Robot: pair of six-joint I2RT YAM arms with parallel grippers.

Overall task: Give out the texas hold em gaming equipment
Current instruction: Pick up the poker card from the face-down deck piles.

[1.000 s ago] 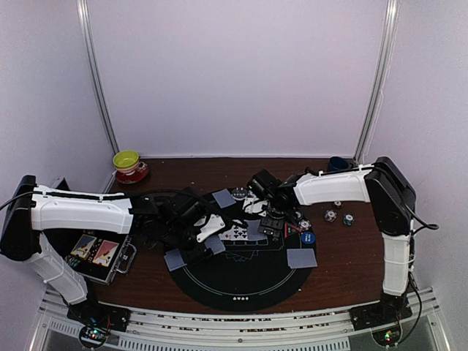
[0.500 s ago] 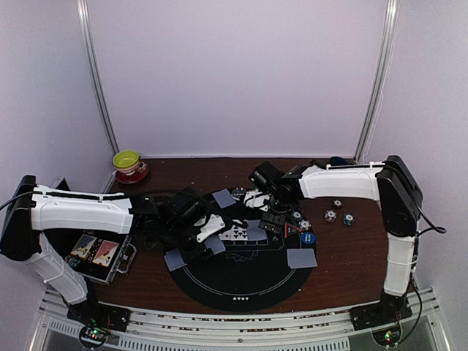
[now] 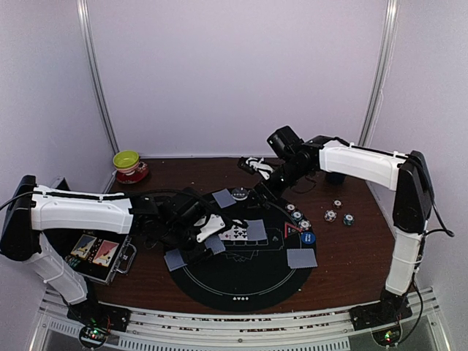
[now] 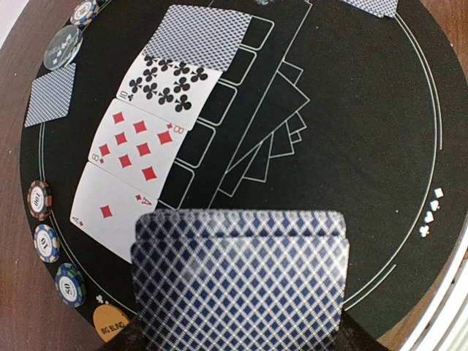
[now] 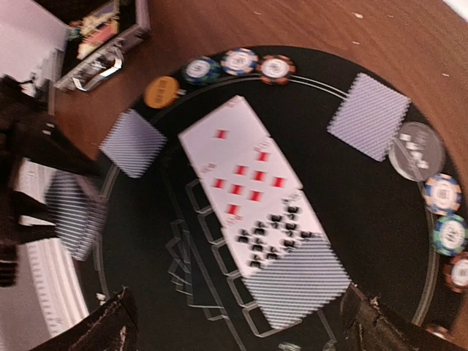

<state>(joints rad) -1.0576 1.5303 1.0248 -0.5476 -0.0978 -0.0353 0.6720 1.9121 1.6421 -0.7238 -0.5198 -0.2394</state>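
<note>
We see the left hand (image 3: 206, 235) clenched on a stack of grey-blue-backed playing cards (image 4: 241, 285) above the round black felt mat (image 3: 241, 284), while the right hand (image 3: 260, 174) hangs released over the mat's far edge.

Four cards (image 4: 135, 146) lie in a row, three face-up; striped chips (image 4: 45, 243) seemingly flat alongside.

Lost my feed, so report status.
Left jaws shut on card deck. Right jaws open, empty, high at mat's far side. Board row: three up, one down.
</note>
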